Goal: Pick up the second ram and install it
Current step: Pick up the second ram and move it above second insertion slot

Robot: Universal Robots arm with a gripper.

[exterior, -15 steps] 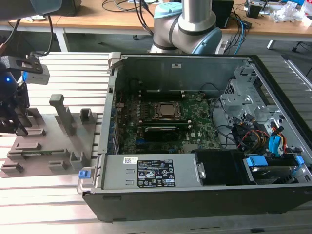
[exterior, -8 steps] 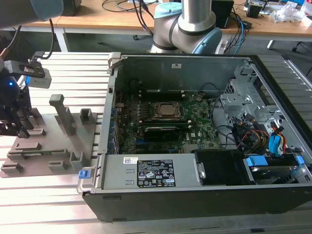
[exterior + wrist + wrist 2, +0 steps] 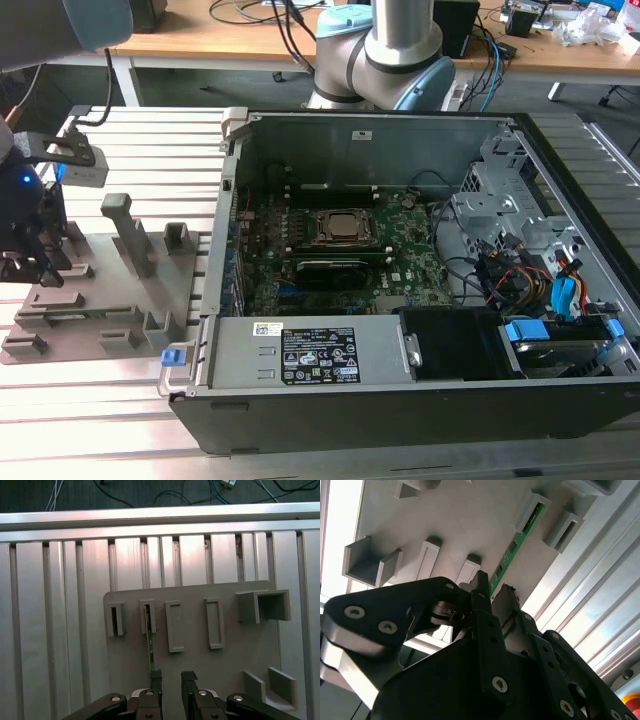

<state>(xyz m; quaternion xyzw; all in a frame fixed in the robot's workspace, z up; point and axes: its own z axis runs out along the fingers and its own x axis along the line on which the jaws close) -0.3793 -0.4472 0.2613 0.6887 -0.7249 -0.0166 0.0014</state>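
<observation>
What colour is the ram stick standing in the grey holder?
Green: the ram stick shows clearest in the second wrist view.

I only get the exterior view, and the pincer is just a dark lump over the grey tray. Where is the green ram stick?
Observer: In the first wrist view the second ram stands on edge in a slot of the grey holder tray.
Operator: Is the pincer squeezing it?
Observer: No. In that view the pincer is open, with a bare gap between its fingertips, and the stick's near end lies close beside one of them.
</observation>
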